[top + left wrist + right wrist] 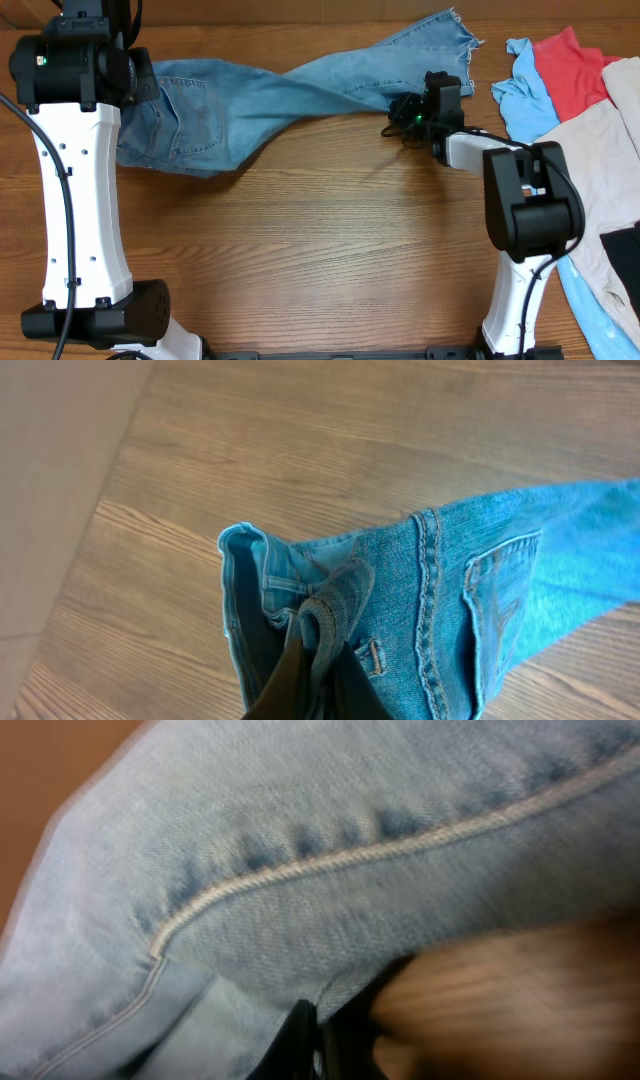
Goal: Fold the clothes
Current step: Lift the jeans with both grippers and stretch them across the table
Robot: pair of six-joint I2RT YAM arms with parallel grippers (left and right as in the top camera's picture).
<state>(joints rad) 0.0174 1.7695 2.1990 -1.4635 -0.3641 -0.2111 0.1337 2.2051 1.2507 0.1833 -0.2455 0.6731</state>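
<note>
The light blue jeans point(260, 100) hang from my left gripper, held well above the table, with the legs trailing to the right, waist at the left, frayed hems at the upper right. My left gripper point(140, 75) is shut on the waistband; the left wrist view shows the dark fingers point(318, 660) pinching a fold of denim point(400, 590) beside a back pocket. My right gripper point(410, 108) is shut on the lower edge of a leg; in the right wrist view the fingers point(318, 1045) clamp the denim point(300, 840) close to a seam.
A pile of other garments lies at the right edge: a light blue one point(525, 90), a red one point(570, 65) and a beige one point(600, 170). Bare wooden table point(330, 230) fills the middle and front.
</note>
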